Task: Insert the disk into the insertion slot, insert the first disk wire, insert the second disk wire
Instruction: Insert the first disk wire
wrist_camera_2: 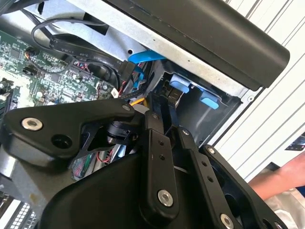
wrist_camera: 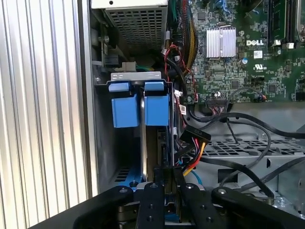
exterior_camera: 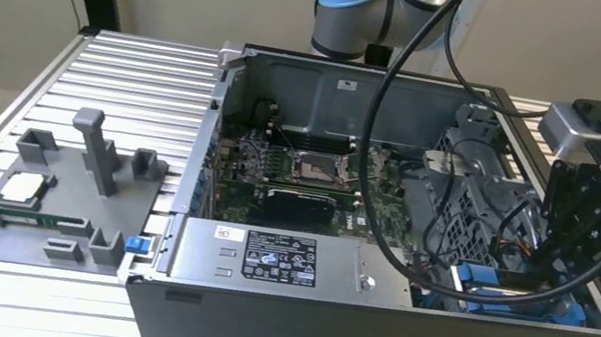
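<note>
My gripper (exterior_camera: 554, 293) reaches down into the open computer case at its front corner on the exterior view's right. In both wrist views its fingers (wrist_camera: 153, 191) stand close together on a slim black plug (wrist_camera_2: 167, 95) of a disk wire, at the mouth of the insertion slot (wrist_camera: 102, 124). The slot is a grey bay with blue tabs (wrist_camera: 156, 109). A thin silver edge (wrist_camera: 143, 143) between the tabs looks like the disk seated in the bay. Beside it hangs a loose black connector (wrist_camera: 195, 135) with red, yellow and black leads.
The grey power-supply box (exterior_camera: 273, 260) lies along the case's front wall. The motherboard (exterior_camera: 300, 169) and a perforated metal cage (exterior_camera: 479, 198) fill the rest. Black cables (wrist_camera: 238, 119) loop near the slot. A grey fixture (exterior_camera: 50, 200) sits on the table. A person's arm (wrist_camera_2: 281, 179) shows.
</note>
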